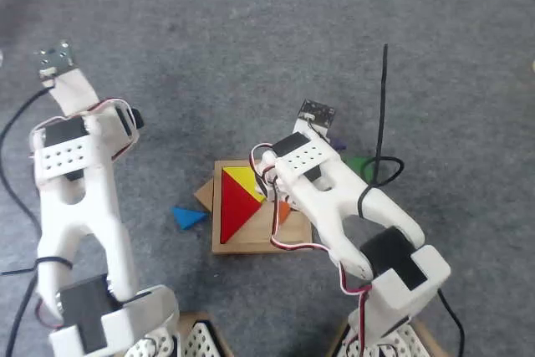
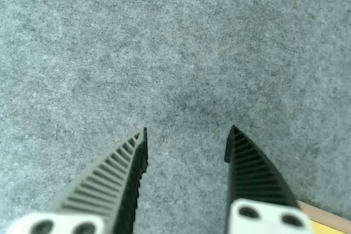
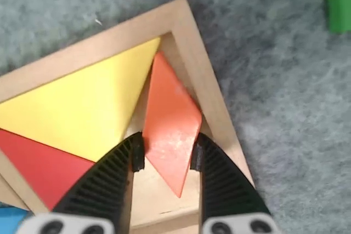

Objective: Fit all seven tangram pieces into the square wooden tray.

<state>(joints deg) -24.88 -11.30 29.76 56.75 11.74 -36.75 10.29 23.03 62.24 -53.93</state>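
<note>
Right wrist view: my right gripper (image 3: 167, 152) pinches the orange piece (image 3: 171, 116) in the tray (image 3: 209, 83).
I hold it beside the yellow triangle (image 3: 88, 108), on the tray's right, to seat it flush; my left gripper (image 2: 186, 145) hangs open.

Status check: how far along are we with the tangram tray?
Done: yellow triangle and red triangle lie in the tray. In hand: the right hand grips the orange piece against the tray's wall, not clearly seated. Still to go: blue triangle, green piece and a purple piece lie on the carpet; the left hand is open over carpet.
</note>
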